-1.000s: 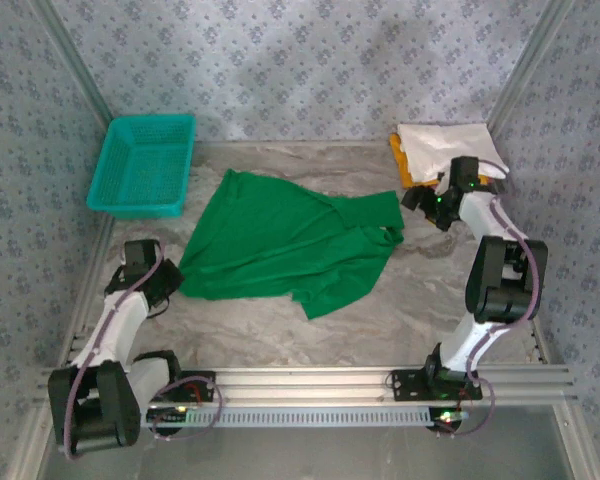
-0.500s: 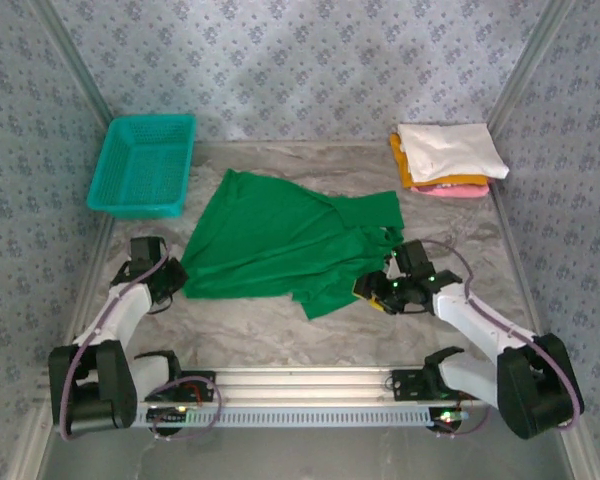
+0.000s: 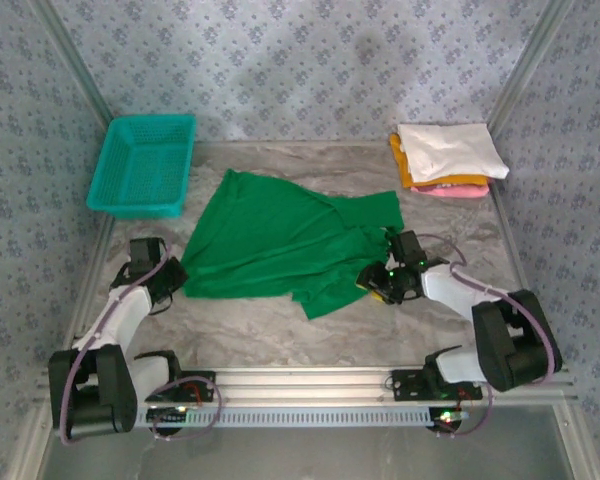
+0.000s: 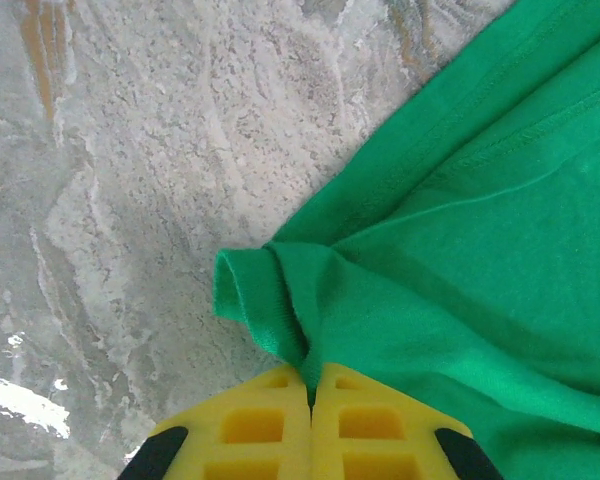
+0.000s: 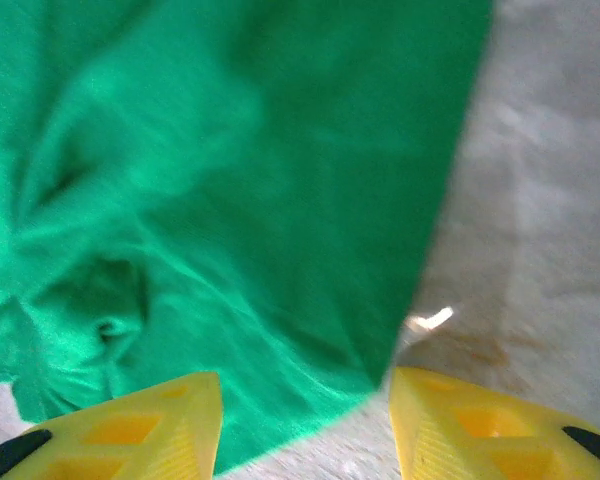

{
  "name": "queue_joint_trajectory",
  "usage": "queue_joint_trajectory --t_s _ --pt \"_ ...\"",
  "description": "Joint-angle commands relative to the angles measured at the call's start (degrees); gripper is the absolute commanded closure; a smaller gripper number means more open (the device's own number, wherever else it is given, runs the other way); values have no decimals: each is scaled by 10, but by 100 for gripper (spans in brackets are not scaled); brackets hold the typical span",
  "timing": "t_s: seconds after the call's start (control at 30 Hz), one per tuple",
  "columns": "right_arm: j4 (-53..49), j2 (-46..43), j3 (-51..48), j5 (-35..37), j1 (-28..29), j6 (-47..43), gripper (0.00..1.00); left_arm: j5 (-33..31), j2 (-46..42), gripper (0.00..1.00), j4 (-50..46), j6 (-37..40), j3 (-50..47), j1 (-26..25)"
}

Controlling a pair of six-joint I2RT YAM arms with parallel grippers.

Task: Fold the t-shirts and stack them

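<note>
Moved since a second ago: right fingers (image 3: 375, 284), away from the folded stack (image 3: 450, 150) at the far right corner and down to the near right edge of the green t-shirt (image 3: 280, 245). Stand spread apart in the right wrist view, one yellow tip over cloth, the other over bare desk (image 3: 280, 330), with the shirt's edge running between them; no pinch on it visible. Left fingers (image 4: 308, 392) pressed together on a rolled corner of the same shirt at its left side, cloth caught in the seam between the two tips. Same spot and same grip as in the earlier frames.

Teal mesh basket (image 3: 145, 165) at the far left of the desk, near the shirt's far corner but not touching it.

Green t-shirt opened out across the middle of the desk, unfolded, smooth on the left, creased and bunched toward the right. Folded stack with white on top, orange-yellow beneath, pink lowest and peeking out at the near edge.
</note>
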Motion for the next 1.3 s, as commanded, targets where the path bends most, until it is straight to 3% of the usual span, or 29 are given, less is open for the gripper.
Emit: queue_joint_trajectory --t_s 0.0,0.17,0.23,0.33,0.57,0.77,0.83,0.97,1.27 --pt "49 28 29 9 4 -4 57 5 -12 100 13 -2 -5 -4" --pt "62 46 37 16 3 -3 79 1 -5 100 15 -1 2 -4" --pt "46 32 38 17 0 -5 91 -5 -4 100 11 -1 7 -4" --pt "-10 -2 44 31 -8 -24 100 -19 -7 100 8 -4 9 -4" --pt "-206 -72 68 -42 -100 -92 100 -12 -30 100 -42 0 31 -4" --pt "-377 -91 88 -23 -142 -166 100 -22 -120 100 -174 8 44 -8" --pt "-406 -99 87 -16 -148 -167 100 -21 -147 100 -182 -25 37 -32" --pt "-447 -129 98 -2 -159 -167 100 -20 -168 100 -235 -78 44 -32" --pt "-503 -139 181 -13 -259 -212 100 -50 -203 100 -278 -97 60 -31"
